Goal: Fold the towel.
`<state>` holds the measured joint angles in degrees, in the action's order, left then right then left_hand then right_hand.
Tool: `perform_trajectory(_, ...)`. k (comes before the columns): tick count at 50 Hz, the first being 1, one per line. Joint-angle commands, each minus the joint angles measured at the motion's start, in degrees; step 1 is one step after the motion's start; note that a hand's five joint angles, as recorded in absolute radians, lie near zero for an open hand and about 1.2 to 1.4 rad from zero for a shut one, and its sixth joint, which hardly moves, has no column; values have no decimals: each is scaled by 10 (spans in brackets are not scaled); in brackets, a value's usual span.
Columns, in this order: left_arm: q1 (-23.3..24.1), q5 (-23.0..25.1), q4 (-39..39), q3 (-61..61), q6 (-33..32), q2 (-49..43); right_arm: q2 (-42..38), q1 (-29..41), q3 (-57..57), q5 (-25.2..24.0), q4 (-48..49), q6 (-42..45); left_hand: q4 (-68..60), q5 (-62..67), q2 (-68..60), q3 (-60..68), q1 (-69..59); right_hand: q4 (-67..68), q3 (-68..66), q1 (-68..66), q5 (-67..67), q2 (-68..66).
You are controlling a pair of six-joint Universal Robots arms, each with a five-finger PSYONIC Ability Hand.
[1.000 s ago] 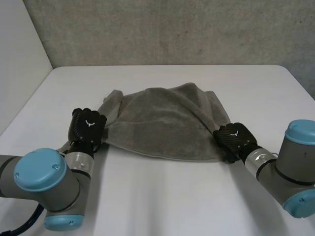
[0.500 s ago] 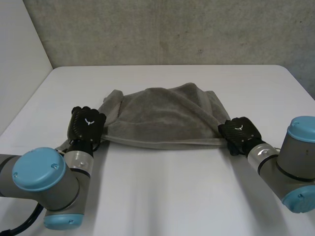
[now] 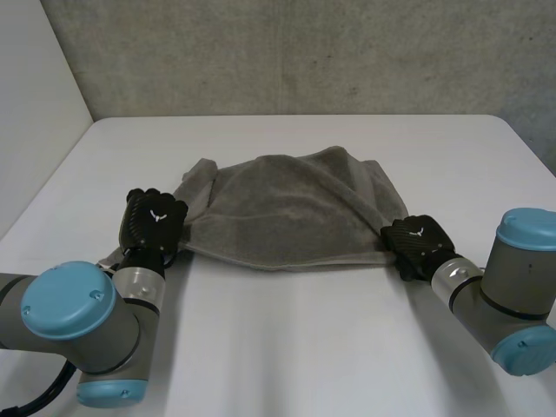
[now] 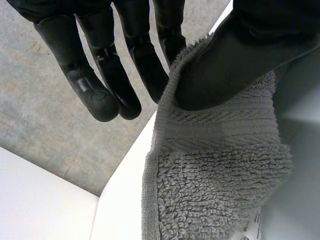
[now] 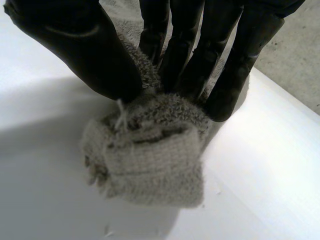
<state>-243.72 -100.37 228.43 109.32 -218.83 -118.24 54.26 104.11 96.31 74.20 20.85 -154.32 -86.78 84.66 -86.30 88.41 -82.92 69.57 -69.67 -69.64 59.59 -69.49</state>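
A grey terry towel (image 3: 291, 213) lies rumpled in the middle of the white table (image 3: 287, 347), about midway between its left and right edges and closer to its far edge than to its near one. The towel's near hem runs as a fairly straight line across the table, from one hand to the other. Behind that line the cloth rises in a loose hump, and a thick rolled ridge slants from the hump's far side down toward the right end of the hem. The robot's left hand (image 3: 153, 221) is at the towel's near left corner. In the left wrist view its thumb (image 4: 240, 55) presses the banded edge of the cloth against the side of the nearest finger, while the other fingers (image 4: 100, 90) stand straight and clear of the cloth, so the hand has the corner pinched. A small white label pokes out at the cloth's edge in that view. The robot's right hand (image 3: 415, 245) is at the near right corner. In the right wrist view its thumb (image 5: 85, 45) and straight fingers (image 5: 220, 60) close on a bunched, folded wad of towel, which juts out past the fingertips just above the table. Both grey arms, with light-blue caps, reach in from the table's near edge, one toward each near corner. A rough grey concrete wall (image 3: 304, 52) stands behind the table's far edge.
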Motion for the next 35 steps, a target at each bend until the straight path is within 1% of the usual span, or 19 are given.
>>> perform_trajectory(1, 0, 0, 0, -1, 0, 0, 1, -1, -1, 1, -8, 1, 68, -147, 63, -84, 29, -89, 90, 89, -89, 88)
perform_trajectory(3, 0, 0, 0, -1, 0, 0, 1, -1, -1, 1, -12, 1, 68, -147, 63, -84, 29, -169, 170, 170, -169, 168)
perform_trajectory(4, 0, 0, 0, -1, 0, 0, 1, -1, -1, 1, -12, 1, 68, -147, 63, -84, 29, -169, 170, 170, -170, 168)
perform_trajectory(6, 0, 0, 0, -1, 0, 0, 1, -1, -1, 1, -16, 1, 68, -147, 63, -84, 29, -213, 214, 214, -213, 212)
perform_trajectory(12, 0, 0, 0, -1, 0, -1, 1, 0, -2, 2, -16, 1, 68, -147, 63, -84, 29, -211, 212, 212, -212, 211)
perform_trajectory(13, 0, 0, 0, -1, 0, -1, 0, 0, -2, 2, -16, 1, 68, -147, 63, -84, 29, -196, 197, 197, -197, 196)
perform_trajectory(14, 0, 0, 0, -1, 1, -1, 0, 0, -1, 2, -16, 1, 68, -147, 63, -84, 29, -148, 149, 149, -148, 147)
perform_trajectory(15, 0, 0, 0, -1, 1, -1, 0, 0, -1, 2, -16, 1, 68, -147, 63, -84, 29, -147, 148, 148, -148, 147)
perform_trajectory(16, 0, 0, 0, -1, 0, -1, 0, 0, -1, 2, -15, 1, 68, -147, 63, -84, 29, -58, 59, 58, -58, 57)
perform_trajectory(17, 0, 0, 0, -1, 0, 0, 1, 0, -2, 3, -14, 0, 68, -147, 63, -84, 29, 78, -77, -78, 78, -79)
perform_trajectory(19, 0, 0, 0, -2, 0, 0, 3, -1, -2, 3, -12, 0, 68, -147, 63, -84, 29, 104, -103, -103, 104, -105)
perform_trajectory(23, -1, 0, 0, -2, 0, 2, 13, -6, 0, 7, -10, -2, 68, -147, 63, -84, 29, 104, -103, -104, 104, -105)
perform_trajectory(25, -2, 0, 0, -2, 0, 5, 47, -13, 8, 15, -9, -6, 68, -147, 63, -84, 29, 104, -103, -104, 104, -105)
perform_trajectory(28, -3, 0, 1, -2, 1, 10, 69, -15, 15, 16, -5, -9, 68, -147, 63, -84, 29, 104, -103, -104, 104, -105)
perform_trajectory(30, -4, 0, 3, -2, 0, 11, 106, -23, 34, 15, 9, -12, 68, -147, 63, -84, 29, 104, -103, -104, 104, -105)
perform_trajectory(35, -4, -1, 37, 11, 0, 27, 121, -31, 44, 10, 25, -20, 68, -147, 63, -84, 29, 104, -103, -104, 104, -105)
